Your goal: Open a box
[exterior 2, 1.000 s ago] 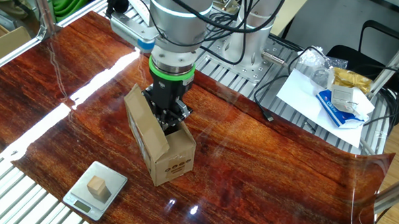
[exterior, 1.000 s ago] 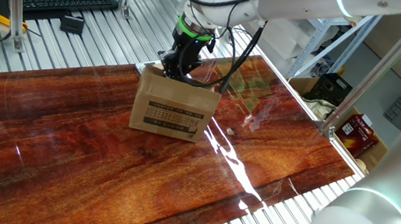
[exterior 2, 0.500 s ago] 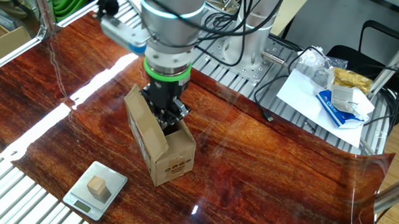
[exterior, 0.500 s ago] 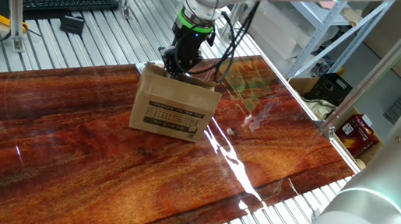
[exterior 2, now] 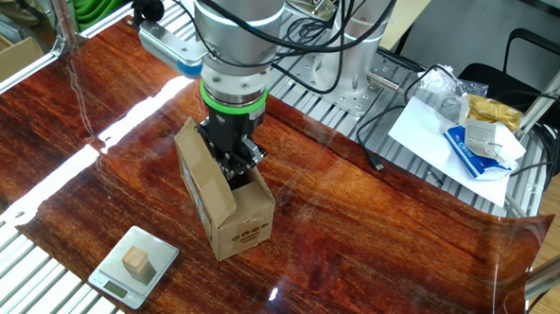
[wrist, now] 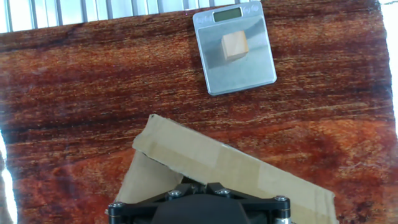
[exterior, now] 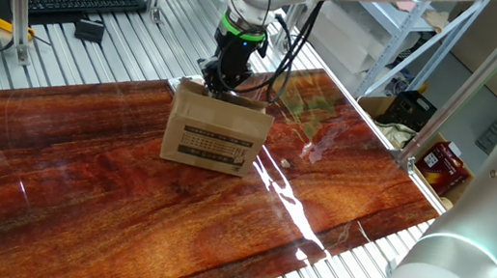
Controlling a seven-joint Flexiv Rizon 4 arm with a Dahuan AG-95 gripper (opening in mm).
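Hand view gave me mostly the bench top from above, with the box (wrist: 236,165) in the lower part: one long top flap stood up and tilted outward, with a strip of clear tape along its middle, and the gripper's black base filled the bottom edge of the picture. Beyond the flap, toward the bench's far edge in that view, a small silver scale (wrist: 235,53) carried a wooden cube (wrist: 234,45).

From the fixed views I saw the box (exterior: 214,135) standing upright near the middle of the wooden bench top (exterior: 75,193), a little toward the back edge, its black text block facing one camera and its logo end facing the other. The gripper (exterior 2: 229,162) was down in the box's open top, just inside the raised flap. I could not tell whether its fingers were spread or closed, or whether they pinched the flap, because the cardboard and the wrist hid the tips in every view.

I judged the carton to be light and probably empty or nearly so, so it would slide or tip on the glossy bench top if pushed sideways rather than held. The cardboard looked thin, stiff across the panel but ready to crease at the fold line. The best hold, I thought, was the free edge of a flap near its middle, swinging it around its hinge rather than pulling upward, which could lift the whole box.
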